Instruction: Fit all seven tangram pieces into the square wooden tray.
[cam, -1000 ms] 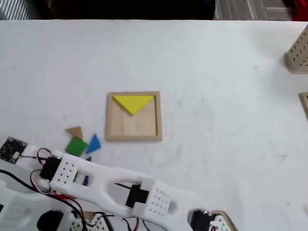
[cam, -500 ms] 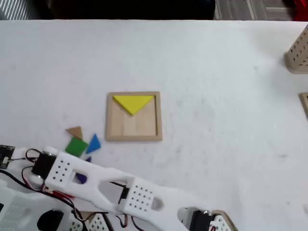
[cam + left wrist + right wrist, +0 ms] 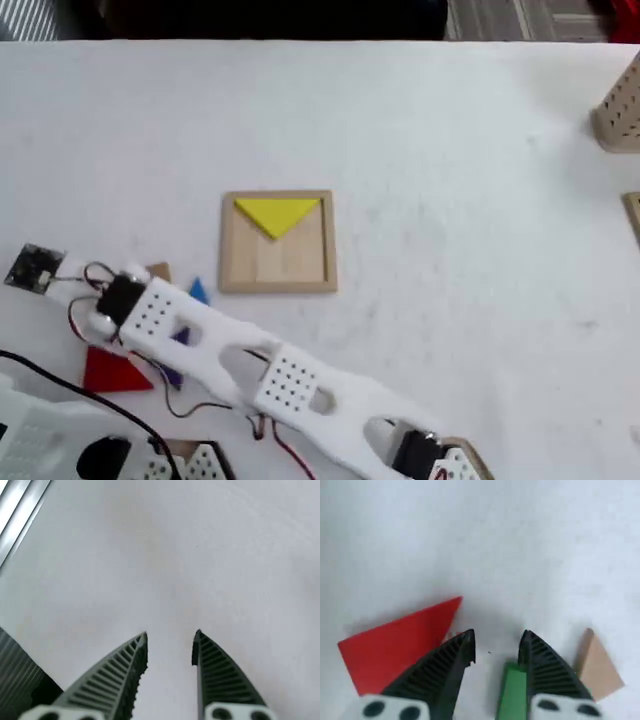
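Looking down from the high view, I see the square wooden tray (image 3: 278,286) sitting just left of centre on the white table (image 3: 450,200). One yellow triangle (image 3: 275,213) lies inside it, with its long edge against the tray's upper wall and its tip pointing toward the middle of the tray. The rest of the tray floor shows plain wood. The other pieces I can make out lie loose on the table at the lower left of the tray. A tan piece (image 3: 158,270) and a blue piece (image 3: 198,291) are nearest the tray, a red triangle (image 3: 112,370) sits lower down, and a purple piece (image 3: 170,376) peeks out beside it. The right arm (image 3: 290,385) stretches diagonally from the bottom edge up to this cluster and covers part of it. In the right wrist view, the right gripper (image 3: 495,642) hangs over the pieces with its jaws spread and nothing between them. The red triangle is beside one finger, a green piece (image 3: 512,695) is under the other finger, and the tan piece is just past that. In the left wrist view, the left gripper (image 3: 170,642) has its jaws parted over the white tabletop. A perforated wooden block (image 3: 620,115) stands at the right edge of the high view.
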`<action>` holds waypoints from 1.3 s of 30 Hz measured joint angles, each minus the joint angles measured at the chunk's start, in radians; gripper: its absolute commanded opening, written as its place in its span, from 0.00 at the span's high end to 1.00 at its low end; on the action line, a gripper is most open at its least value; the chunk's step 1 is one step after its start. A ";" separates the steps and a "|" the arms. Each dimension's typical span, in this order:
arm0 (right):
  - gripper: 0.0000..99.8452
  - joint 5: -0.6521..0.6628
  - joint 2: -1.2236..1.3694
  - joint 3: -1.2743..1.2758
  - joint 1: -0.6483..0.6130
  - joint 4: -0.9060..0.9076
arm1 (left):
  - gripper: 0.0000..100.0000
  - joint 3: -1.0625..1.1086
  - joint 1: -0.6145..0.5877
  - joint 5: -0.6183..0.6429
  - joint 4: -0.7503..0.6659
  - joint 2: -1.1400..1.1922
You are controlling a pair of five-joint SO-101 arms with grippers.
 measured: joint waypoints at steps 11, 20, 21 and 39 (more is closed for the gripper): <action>0.85 -0.040 -0.054 -0.192 -0.058 0.285 | 0.84 0.000 0.000 0.000 0.000 0.000; 0.81 -0.126 0.014 -0.170 -0.175 0.281 | 0.84 0.000 0.000 -0.032 0.000 0.000; 0.78 -0.126 0.028 -0.170 -0.175 0.272 | 0.84 0.000 0.000 -0.032 0.000 0.000; 0.64 -0.218 0.071 -0.160 -0.176 0.238 | 0.84 0.000 -0.002 -0.032 0.000 0.000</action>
